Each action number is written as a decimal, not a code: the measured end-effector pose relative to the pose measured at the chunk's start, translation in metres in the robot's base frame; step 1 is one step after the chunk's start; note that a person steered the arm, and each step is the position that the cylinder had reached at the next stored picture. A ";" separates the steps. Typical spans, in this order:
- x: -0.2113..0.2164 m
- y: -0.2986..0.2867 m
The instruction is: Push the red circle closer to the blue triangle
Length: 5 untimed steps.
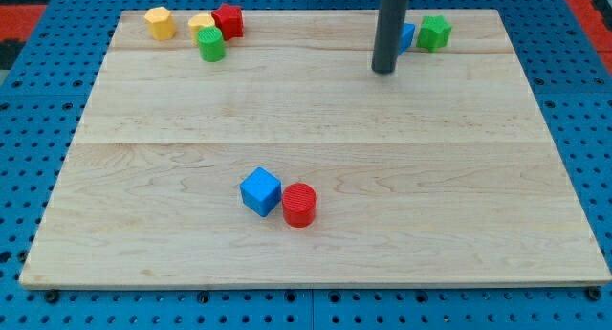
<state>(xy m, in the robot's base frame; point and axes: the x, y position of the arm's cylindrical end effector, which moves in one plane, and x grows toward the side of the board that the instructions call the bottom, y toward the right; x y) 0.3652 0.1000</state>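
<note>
One ribbed red circle [299,205] touches blue cube [260,191].

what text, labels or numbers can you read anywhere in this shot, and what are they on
None: no text, label, brand, number or sign shows on the wooden board, the rod, or any block, including the red circle and the blue cube beside it. My tip is unmarked too.

Wooden bench [430,177] carries: yellow block [161,23], second yellow block [200,24], green cylinder [211,44], red block [229,20] at top left; blue block [406,35], green block [434,32] at top right; blue cube [260,191] touching red circle [299,205] at lower centre.
</note>
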 end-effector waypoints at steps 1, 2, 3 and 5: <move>0.114 0.000; 0.191 -0.059; 0.194 -0.115; 0.109 -0.121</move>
<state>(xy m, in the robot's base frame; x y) 0.4743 -0.0209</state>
